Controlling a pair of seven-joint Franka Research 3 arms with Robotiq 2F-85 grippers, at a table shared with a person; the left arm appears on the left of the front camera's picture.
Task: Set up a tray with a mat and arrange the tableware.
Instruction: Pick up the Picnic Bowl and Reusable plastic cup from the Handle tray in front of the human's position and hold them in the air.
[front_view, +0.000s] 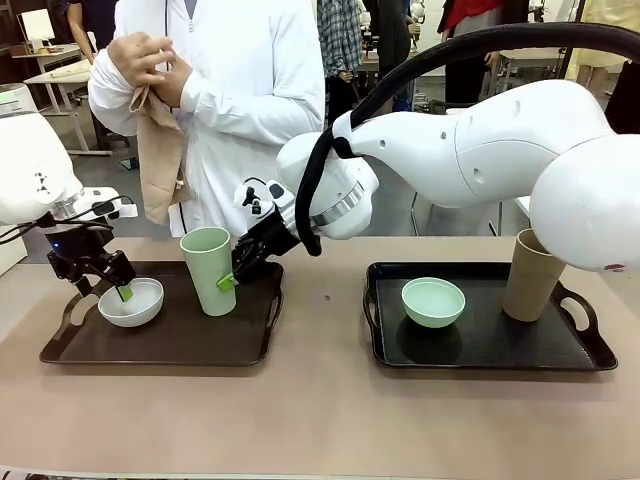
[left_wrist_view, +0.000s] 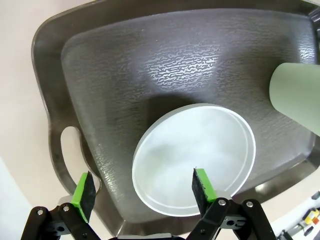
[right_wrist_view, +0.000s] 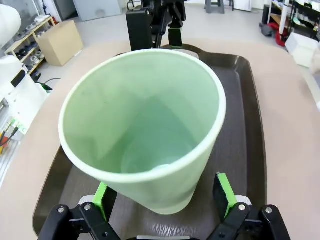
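Tableware pickup pending: left gripper (left_wrist_view: 142, 186) spread astride small white bowl (left_wrist_view: 195, 150) rim, right gripper (right_wrist_view: 164, 192) spread around tall pale-green cup (right_wrist_view: 145, 125); closing likely next.

robot lab, white arm (front_view: 480, 150) over the desk (front_view: 320, 410), person in white coat (front_view: 250, 90) at top centre, more work tables (front_view: 60, 70) upper left, cardboard box (right_wrist_view: 59, 42) on bare floor

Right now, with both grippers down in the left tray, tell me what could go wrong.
1. The right gripper brackets the tall pale-green cup low down, so an uneven close could tip it.
2. The left gripper straddles the rim of the white bowl. A rim pinch may slip or flip it.
3. Both grippers sit close together over one tray, so lifting together risks a clash.
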